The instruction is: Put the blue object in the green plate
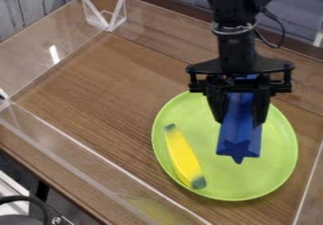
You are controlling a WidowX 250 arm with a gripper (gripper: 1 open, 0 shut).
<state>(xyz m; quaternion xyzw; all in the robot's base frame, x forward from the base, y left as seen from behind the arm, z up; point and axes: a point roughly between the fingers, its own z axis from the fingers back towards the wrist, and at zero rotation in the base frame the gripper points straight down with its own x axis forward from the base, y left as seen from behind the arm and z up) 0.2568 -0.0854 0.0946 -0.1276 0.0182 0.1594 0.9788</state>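
Observation:
The blue object (239, 129) is a long deep-blue block held roughly level, its near end just over the middle of the green plate (284, 158). My gripper (243, 95) comes down from above and is shut on the block's sides. I cannot tell whether the block touches the plate. The plate is large, round and lime green, at the right front of the wooden table.
A yellow banana-shaped item (186, 156) lies in the plate's left part. Clear plastic walls (57, 144) fence the table at the left and front. A small clear stand (104, 13) sits at the back left.

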